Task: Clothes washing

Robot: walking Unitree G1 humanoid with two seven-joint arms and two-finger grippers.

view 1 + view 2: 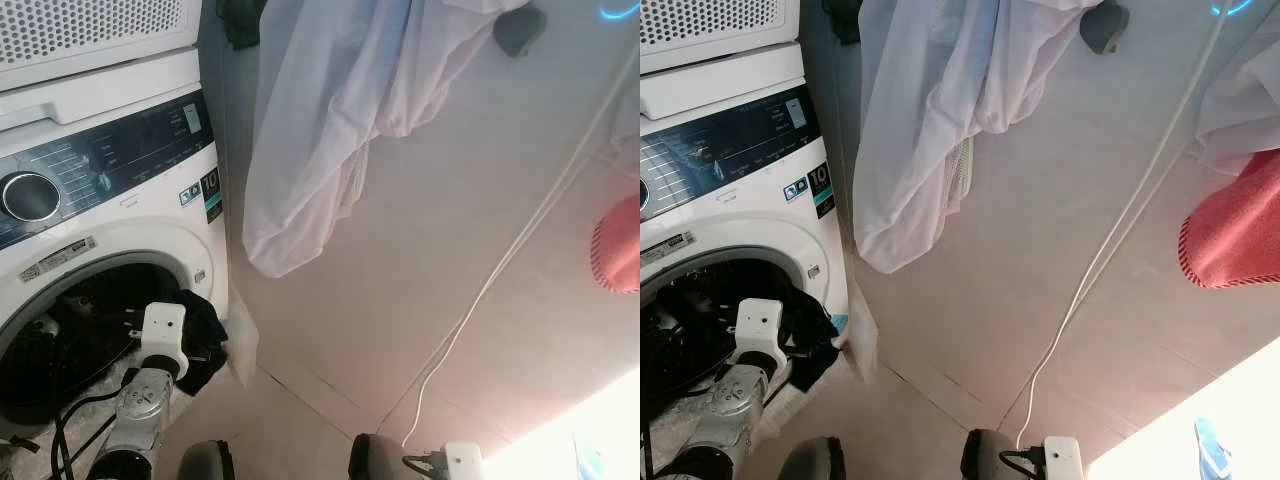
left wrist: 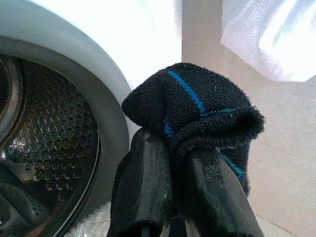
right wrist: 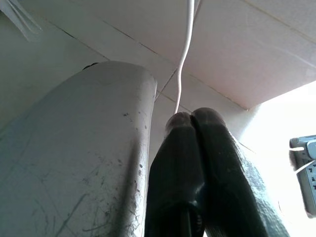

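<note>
- While the left gripper (image 2: 180,163) is hovering at the right edge of the washing machine's (image 1: 110,190) open drum (image 2: 54,143), its two black fingers are pinching a black sock (image 2: 197,106) with blue stripes, the fabric bunching up over the fingertips.
- Judging by this, the sock is being carried to the opening rather than dropped; it is sitting just outside the rim, beside the white front panel, not yet inside.
- No clothes are visible in the drum (image 1: 90,330), so loading looks only just begun.
- Down by the robot's own body, the right gripper (image 3: 197,148) is hanging idle with its fingers pressed together on nothing, pointing towards the tiled floor (image 1: 420,260) and a white cable (image 1: 500,265).
- White garments (image 1: 340,110) are hanging above the floor beside the machine, and a red cloth (image 1: 1235,235) is hanging at the far right, well apart from the drum.
</note>
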